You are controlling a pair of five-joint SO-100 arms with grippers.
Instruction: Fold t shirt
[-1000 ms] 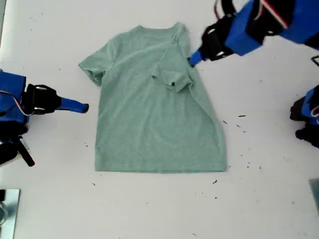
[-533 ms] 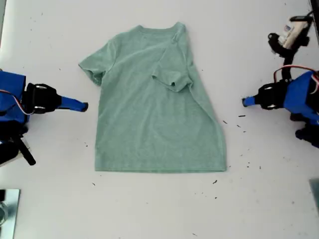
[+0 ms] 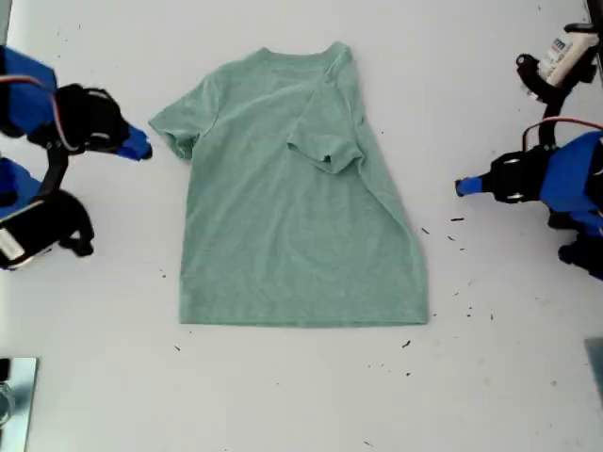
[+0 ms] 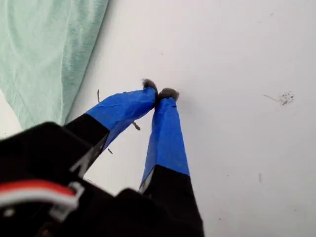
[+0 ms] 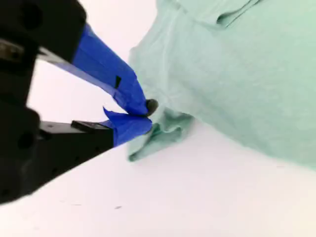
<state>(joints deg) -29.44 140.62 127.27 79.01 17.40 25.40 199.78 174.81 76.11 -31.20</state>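
My second claw (image 3: 141,148) has risen beside the t shirt's (image 3: 292,217) sleeve; my first claw (image 3: 462,187) has withdrawn

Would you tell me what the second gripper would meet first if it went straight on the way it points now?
Most likely the t shirt's spread sleeve: my second gripper points at it from the exterior view's left, only bare table between. Its height is unclear.

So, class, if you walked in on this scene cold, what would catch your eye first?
The pale green t shirt lies flat mid-table, one sleeve already folded inward. My second gripper, shut, sits by the unfolded sleeve at the exterior view's left. My first gripper, also shut, rests clear of the cloth at the exterior view's right.
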